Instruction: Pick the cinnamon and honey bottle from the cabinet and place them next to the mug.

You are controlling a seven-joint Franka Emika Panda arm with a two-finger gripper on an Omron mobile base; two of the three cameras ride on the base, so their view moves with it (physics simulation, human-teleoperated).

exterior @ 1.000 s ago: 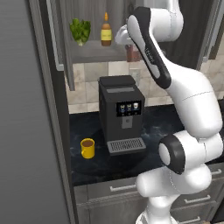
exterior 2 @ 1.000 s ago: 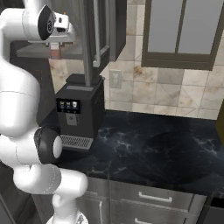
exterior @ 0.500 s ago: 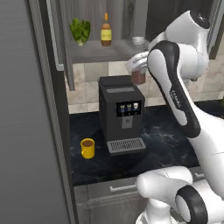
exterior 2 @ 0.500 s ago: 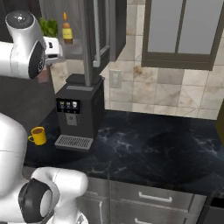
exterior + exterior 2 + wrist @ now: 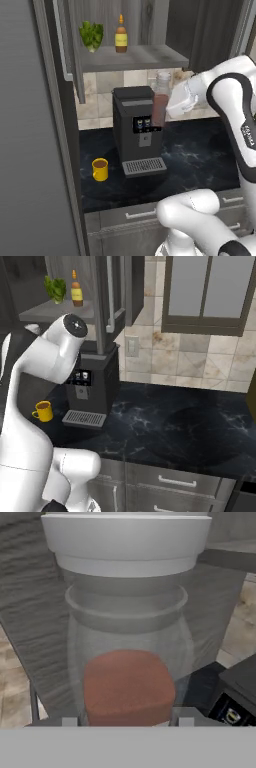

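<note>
The cinnamon (image 5: 159, 105), a clear jar of reddish-brown powder with a pale cap, hangs upright in the air in front of the coffee machine's top right corner. My gripper (image 5: 164, 107) is shut on its body from the right. In the hand view the cinnamon (image 5: 128, 687) looms close between the fingertips (image 5: 70, 721) of the gripper (image 5: 128, 722). The amber honey bottle (image 5: 121, 39) (image 5: 76, 293) stands on the shelf of the open cabinet (image 5: 135, 59) (image 5: 42, 310). The yellow mug (image 5: 100, 169) (image 5: 43, 411) of dark liquid sits on the counter, left of the machine.
A black coffee machine (image 5: 137, 131) (image 5: 95, 383) stands on the dark marble counter (image 5: 200, 150) between the jar and the mug. A green plant (image 5: 91, 35) (image 5: 55, 288) sits left of the honey bottle. Open cabinet doors flank the shelf. Drawers with bar handles (image 5: 172, 482) run below.
The arm has drawn the cinnamon jar out of the cabinet and lowered it from shelf height to the front of the coffee machine. The grip has stayed shut on it.
</note>
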